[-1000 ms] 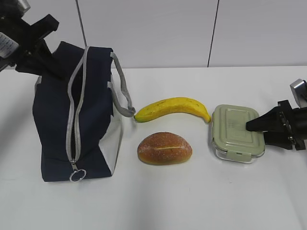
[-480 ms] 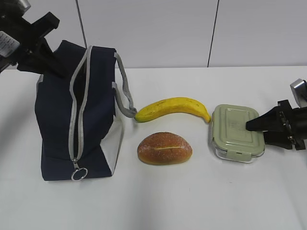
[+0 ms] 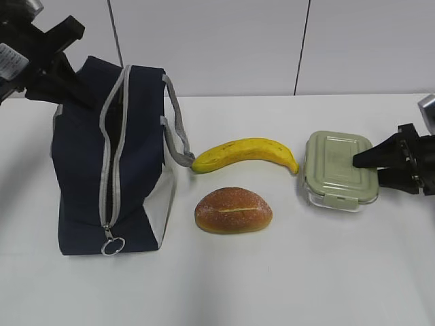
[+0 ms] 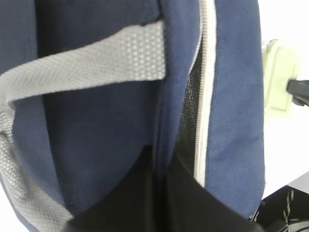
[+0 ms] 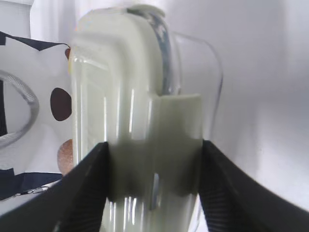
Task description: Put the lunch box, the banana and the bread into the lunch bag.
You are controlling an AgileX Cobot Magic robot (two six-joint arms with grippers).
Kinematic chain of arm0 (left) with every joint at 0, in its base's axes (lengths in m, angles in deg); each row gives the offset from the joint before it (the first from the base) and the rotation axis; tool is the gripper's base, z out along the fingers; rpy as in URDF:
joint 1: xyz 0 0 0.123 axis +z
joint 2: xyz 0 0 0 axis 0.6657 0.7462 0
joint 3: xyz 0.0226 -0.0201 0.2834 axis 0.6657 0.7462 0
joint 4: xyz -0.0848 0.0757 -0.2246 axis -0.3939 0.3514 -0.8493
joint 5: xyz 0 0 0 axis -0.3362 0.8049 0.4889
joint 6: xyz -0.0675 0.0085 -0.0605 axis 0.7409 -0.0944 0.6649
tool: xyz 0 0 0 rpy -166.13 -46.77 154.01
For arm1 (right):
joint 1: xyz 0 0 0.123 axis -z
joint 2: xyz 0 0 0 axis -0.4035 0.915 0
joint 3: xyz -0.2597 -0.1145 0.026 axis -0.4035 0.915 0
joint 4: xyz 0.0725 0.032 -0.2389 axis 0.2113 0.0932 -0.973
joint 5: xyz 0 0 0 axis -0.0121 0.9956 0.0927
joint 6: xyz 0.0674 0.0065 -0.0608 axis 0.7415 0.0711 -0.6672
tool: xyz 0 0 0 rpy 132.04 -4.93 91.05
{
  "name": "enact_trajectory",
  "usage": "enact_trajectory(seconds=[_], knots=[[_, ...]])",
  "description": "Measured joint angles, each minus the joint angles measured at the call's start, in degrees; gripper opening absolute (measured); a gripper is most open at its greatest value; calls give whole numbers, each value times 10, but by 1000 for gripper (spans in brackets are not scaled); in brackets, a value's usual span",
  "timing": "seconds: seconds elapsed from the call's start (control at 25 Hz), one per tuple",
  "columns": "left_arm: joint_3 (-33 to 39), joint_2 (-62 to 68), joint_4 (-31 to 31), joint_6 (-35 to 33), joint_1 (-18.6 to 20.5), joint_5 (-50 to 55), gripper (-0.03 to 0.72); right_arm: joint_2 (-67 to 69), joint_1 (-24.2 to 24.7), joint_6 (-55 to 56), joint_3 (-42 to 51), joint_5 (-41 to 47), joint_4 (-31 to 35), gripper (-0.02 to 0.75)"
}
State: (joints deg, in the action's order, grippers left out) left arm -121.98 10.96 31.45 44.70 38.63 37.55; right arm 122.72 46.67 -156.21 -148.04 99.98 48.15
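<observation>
White desk [image 3: 285, 285] carries everything. My right gripper [image 3: 363, 163] reaches in level, jaws clamping the lunch box [image 3: 338, 178] at its right end. My left gripper [image 3: 64, 102], jaws shut, sits behind the upright bag [image 3: 81, 190]. Banana [image 3: 246, 152] and bread [image 3: 233, 210] lie between.

lunch bag [image 3: 112, 159] unzipped, table [image 3: 272, 285] front open

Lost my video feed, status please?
Right gripper clamped on sage-lidded clear lunch box. Left gripper shut, holding navy fabric lunch bag. Yellow banana, golden bun untouched.
</observation>
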Motion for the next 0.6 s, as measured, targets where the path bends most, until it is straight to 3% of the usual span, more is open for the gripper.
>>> enact_trajectory(seconds=[0.28, 0.6], knots=[[0, 0, -7, 0, 0, -1, -3, -57, -9, 56, -11, 0, -9, 401], [0, 0, -27, 0, 0, -7, -3, -120, -76, 158, -42, 6, -47, 401]])
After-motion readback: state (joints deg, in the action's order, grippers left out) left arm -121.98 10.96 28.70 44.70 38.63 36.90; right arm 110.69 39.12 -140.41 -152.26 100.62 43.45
